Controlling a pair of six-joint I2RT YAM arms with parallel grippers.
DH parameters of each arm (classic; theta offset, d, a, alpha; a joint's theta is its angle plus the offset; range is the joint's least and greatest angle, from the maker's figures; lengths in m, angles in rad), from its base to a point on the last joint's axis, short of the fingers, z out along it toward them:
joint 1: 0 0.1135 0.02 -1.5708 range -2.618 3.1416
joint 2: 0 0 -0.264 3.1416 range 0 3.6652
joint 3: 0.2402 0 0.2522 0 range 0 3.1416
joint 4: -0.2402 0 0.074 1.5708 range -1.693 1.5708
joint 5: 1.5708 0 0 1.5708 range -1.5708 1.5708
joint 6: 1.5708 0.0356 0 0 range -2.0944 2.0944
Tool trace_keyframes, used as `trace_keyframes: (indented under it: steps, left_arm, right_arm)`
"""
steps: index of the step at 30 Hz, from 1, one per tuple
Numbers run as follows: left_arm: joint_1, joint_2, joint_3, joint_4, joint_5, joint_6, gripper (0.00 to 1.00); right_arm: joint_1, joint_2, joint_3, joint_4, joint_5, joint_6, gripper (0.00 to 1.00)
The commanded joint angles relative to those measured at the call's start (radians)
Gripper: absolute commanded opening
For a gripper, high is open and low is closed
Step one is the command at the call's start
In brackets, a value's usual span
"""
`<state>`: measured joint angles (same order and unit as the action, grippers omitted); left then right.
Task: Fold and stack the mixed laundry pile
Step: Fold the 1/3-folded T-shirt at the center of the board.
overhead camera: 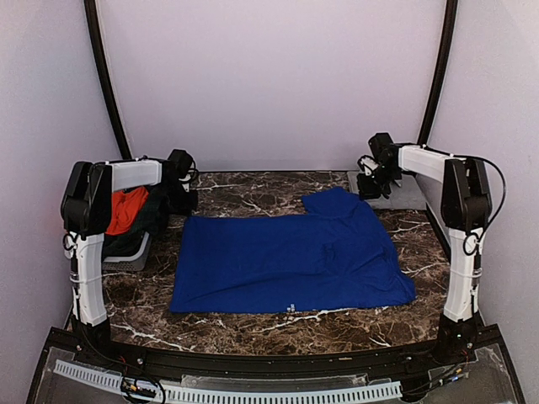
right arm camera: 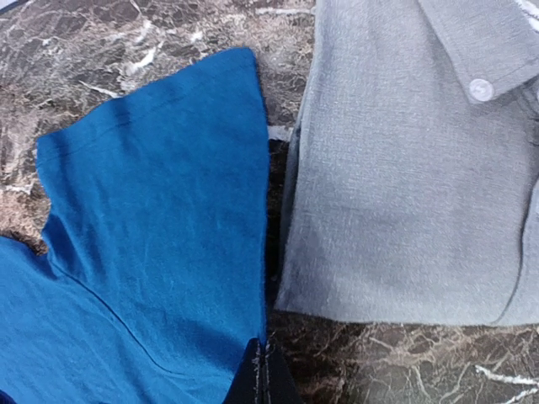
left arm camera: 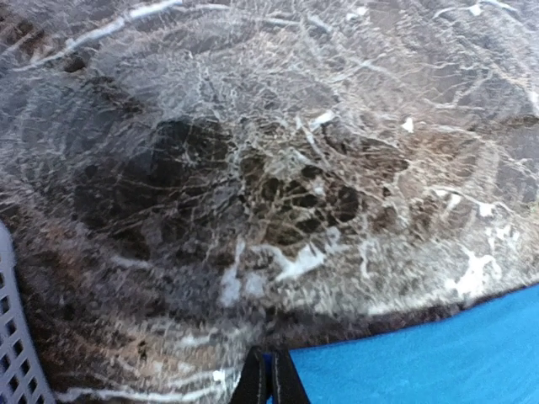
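- Left gripper (left arm camera: 269, 377): the two fingers are pressed together. Their tips sit at the very edge of the royal-blue T-shirt (left arm camera: 421, 353). I cannot tell whether any cloth is caught between them.
- To this gripper's right the blue cloth runs on. Ahead of it lies bare marbled table (left arm camera: 278, 168). At its far left the slatted wall of a grey basket (left arm camera: 10, 337) shows.
- In the overhead view a red-orange garment (overhead camera: 126, 209) lies in that basket, beside the left arm.
- Right gripper (right arm camera: 263, 374): the fingers are closed tight against each other, with the tips at the hem of the T-shirt's sleeve (right arm camera: 160, 194). Whether the hem is pinched cannot be told.
- To this gripper's left the sleeve lies spread on the table. To its right is a folded grey shirt (right arm camera: 396, 185), just beside the sleeve with a narrow strip of marble between them. Its white button (right arm camera: 481, 88) faces up.
- From above, the T-shirt lies flat between the two grippers, its body reaching back toward the arm bases.
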<state>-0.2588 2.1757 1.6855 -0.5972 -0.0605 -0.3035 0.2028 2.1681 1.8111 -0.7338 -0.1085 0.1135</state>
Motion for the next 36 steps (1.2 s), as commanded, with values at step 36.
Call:
trace_keyframes:
  steps: [36]
  left_arm:
    - [-0.127,-0.773,-0.648,0.002,-0.082,0.088,0.00]
  right_arm:
    - [-0.004,-0.612,-0.624,0.130,-0.014,0.085,0.00]
